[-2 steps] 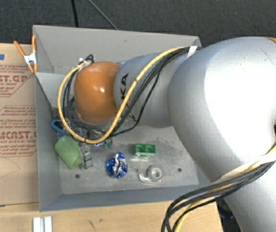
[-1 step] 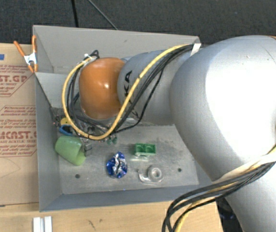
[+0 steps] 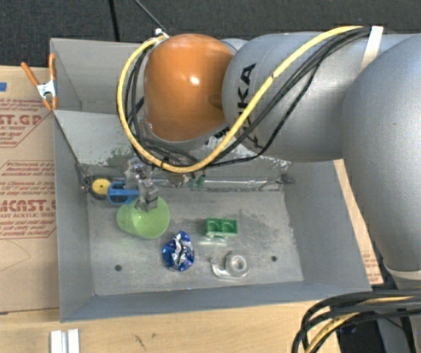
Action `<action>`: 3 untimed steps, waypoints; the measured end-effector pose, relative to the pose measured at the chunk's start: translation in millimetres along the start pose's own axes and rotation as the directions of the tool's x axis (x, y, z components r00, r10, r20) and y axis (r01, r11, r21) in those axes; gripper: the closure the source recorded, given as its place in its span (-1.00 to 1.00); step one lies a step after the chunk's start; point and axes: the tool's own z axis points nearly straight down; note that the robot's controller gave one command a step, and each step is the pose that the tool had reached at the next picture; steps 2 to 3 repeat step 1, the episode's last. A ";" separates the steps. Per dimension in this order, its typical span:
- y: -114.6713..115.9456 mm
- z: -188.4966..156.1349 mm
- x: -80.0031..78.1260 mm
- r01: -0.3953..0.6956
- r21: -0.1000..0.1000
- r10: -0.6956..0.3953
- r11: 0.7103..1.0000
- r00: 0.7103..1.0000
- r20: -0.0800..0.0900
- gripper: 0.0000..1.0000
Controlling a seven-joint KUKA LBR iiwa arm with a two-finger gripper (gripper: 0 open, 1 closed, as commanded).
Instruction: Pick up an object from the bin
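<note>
Pincer (image 3: 146, 188) low over a pale green cup (image 3: 143, 220) in the left half of the bin (image 3: 269, 235).
Whether it is spread or pressed together cannot be told. A blue-and-yellow toy (image 3: 111, 190) lies just beside the cup toward the left wall; a green brick (image 3: 220, 227), a blue crumpled wrapper (image 3: 178, 251) and a silver ring (image 3: 231, 265) lie nearer the front edge.

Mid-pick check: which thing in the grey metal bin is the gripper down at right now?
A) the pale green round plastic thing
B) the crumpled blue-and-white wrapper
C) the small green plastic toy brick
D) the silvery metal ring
A: the gripper stands at the upper edge of the pale green round plastic thing, in the left part of the grey metal bin.
</note>
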 end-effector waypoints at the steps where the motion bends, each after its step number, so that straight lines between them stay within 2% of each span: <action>1: -42.4 -85.8 41.1 0.444 -0.002 -0.444 0.896 0.896 -0.004 1.00; 3: -42.4 -85.8 41.1 0.444 -0.002 -0.444 0.896 0.896 -0.004 1.00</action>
